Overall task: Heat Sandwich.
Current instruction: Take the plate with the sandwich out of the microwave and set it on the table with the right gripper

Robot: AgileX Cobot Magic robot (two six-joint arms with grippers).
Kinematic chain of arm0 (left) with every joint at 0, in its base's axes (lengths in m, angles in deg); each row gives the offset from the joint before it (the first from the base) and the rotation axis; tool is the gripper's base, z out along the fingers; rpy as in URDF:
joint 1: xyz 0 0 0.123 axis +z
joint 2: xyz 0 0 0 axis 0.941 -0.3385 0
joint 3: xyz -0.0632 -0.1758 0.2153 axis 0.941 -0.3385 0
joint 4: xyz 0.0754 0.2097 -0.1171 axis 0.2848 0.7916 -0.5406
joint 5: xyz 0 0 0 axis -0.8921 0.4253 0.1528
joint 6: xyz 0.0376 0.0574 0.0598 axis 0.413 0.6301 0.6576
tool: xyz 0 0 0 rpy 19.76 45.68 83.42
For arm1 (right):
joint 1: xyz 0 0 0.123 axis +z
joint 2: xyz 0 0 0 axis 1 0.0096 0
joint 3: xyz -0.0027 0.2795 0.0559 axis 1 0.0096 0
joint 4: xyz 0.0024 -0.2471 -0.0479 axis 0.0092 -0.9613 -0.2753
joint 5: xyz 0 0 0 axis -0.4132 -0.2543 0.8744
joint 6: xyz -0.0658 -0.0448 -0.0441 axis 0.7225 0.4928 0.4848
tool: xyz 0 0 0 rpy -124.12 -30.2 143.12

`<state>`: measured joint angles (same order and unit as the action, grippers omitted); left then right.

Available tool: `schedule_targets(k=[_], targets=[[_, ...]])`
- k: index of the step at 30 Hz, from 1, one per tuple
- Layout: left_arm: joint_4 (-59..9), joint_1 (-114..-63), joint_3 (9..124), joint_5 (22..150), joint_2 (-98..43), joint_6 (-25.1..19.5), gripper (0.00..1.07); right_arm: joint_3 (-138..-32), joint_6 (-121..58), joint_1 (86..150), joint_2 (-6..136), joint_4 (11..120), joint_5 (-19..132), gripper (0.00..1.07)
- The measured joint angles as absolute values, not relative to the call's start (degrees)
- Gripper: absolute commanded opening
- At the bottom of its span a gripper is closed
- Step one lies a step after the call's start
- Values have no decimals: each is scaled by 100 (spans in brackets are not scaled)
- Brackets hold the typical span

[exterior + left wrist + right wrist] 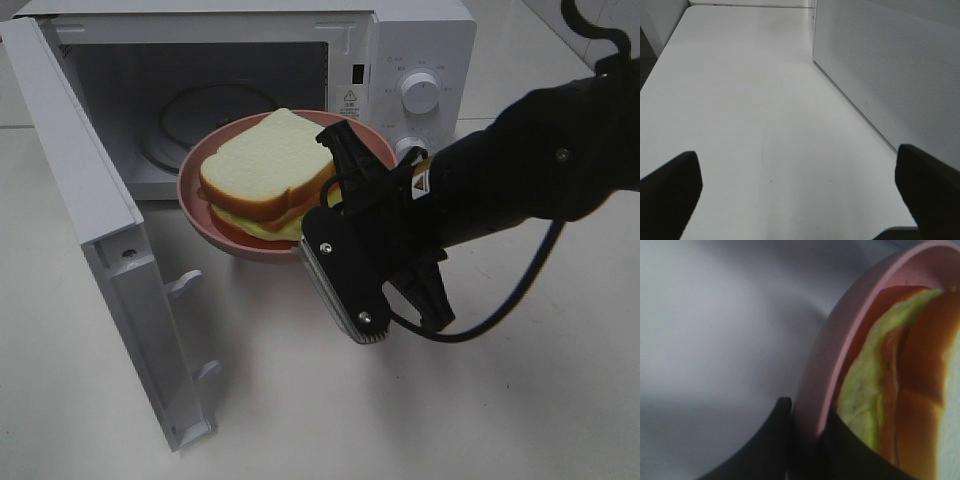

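The right gripper (338, 190), pinched on the rim of the round pink plate (215, 238), holds the white-bread sandwich with yellow-green filling (262, 170) before the open white microwave (230, 90), whose cavity lies toward eleven o'clock

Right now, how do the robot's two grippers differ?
The right gripper is shut on the rim of the pink plate, holding it with the sandwich in front of the open microwave. The left gripper is open and empty, its fingers wide apart above the bare table beside the microwave's side wall. Both have dark fingers.
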<state>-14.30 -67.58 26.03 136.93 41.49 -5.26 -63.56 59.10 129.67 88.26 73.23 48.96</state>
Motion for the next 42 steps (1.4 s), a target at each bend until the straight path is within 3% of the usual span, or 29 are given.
schedule_targets(k=[27, 42], targets=[[-1430, -6758, 2603, 13693, 4149, -526, 98, -4580, 5388, 12967, 6625, 7323, 4839, 0], [-1430, -6758, 2603, 13693, 4149, -526, 98, -4334, 4913, 12967, 5571, 6704, 3934, 0]])
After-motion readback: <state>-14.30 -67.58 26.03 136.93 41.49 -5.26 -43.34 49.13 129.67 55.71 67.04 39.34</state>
